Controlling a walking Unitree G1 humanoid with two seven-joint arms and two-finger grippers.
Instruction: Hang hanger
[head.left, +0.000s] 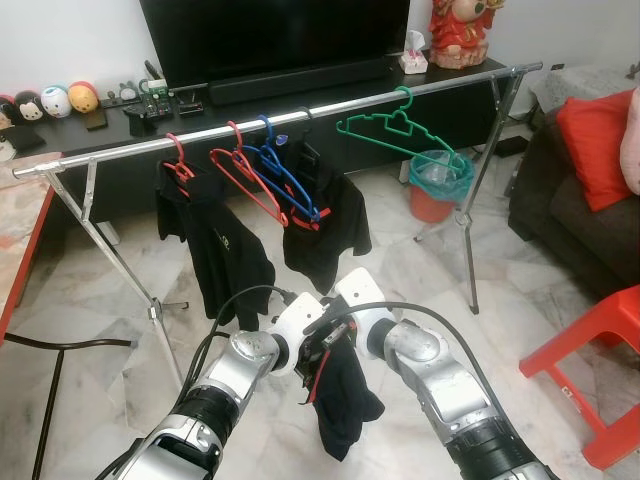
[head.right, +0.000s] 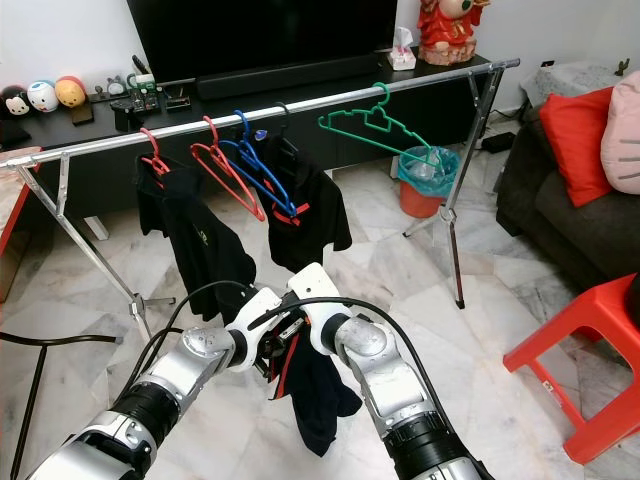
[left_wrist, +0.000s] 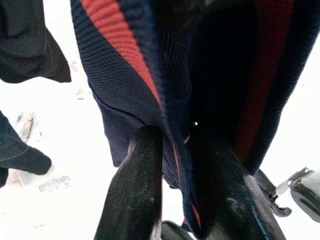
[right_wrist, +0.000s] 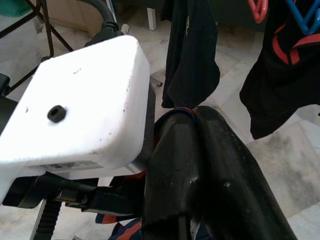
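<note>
From my head camera, my left gripper and right gripper meet low in front of the rail, both clamped on a dark shirt with red trim that hangs below them. Red hangers, a blue hanger and a green hanger hang on the rail. My left wrist cam shows fingers pinching the ribbed collar. My right wrist cam shows fingers pressed together on fabric.
</note>
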